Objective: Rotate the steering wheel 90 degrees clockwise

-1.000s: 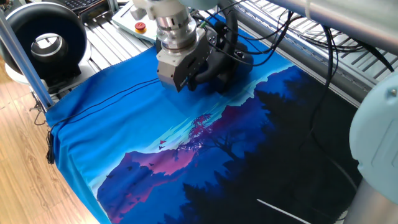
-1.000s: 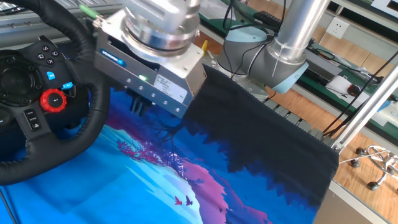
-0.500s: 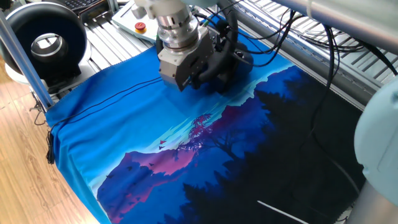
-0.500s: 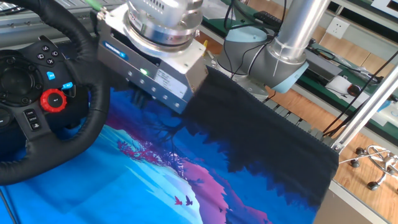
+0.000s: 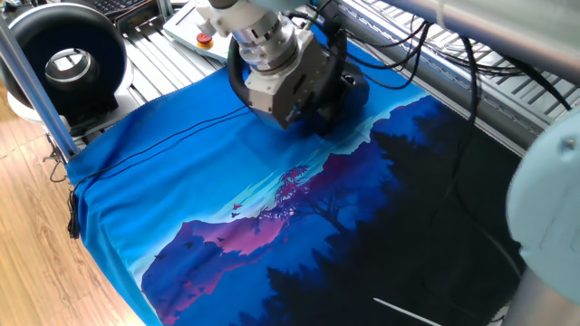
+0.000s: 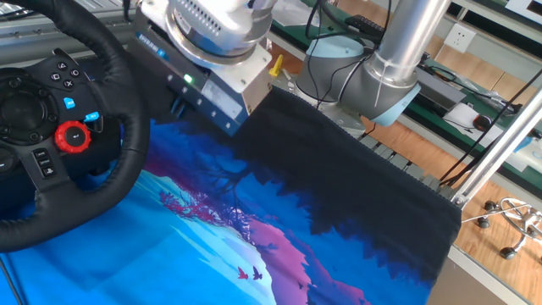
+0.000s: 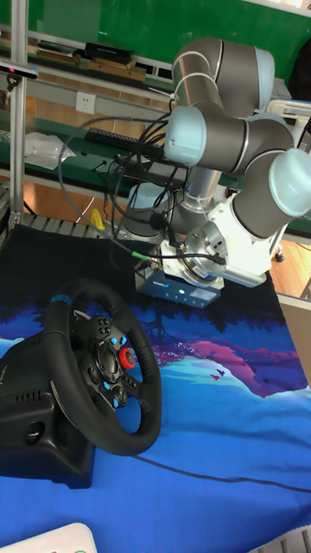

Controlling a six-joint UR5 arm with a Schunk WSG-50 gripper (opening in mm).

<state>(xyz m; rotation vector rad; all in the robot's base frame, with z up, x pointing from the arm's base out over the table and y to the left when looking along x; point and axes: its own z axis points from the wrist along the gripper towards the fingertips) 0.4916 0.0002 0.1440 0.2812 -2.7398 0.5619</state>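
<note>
Blue landscape-printed cloth (image 5: 181, 208) is covering the table in one fixed view, and the silver tool (image 5: 288, 91) is hanging in front of the black gaming steering wheel (image 5: 337, 83), hiding most of it. A black ring-shaped device with a grey-white centre (image 5: 65, 62) is standing well apart.

From the other fixed view, the wheel's thick rim (image 6: 127, 127) is sitting just beside the tool (image 6: 179, 108); whether its fingers are spread I cannot tell. Approaching blindly could be knocking the rim instead of gripping it.

From the tall fixed view, the wheel (image 7: 102, 380) is standing tilted on its base, blue stripe (image 7: 60, 299) at the top left, with loose cables (image 7: 130, 143) near the arm. Turning could be snagging them or dragging the base across the cloth.
</note>
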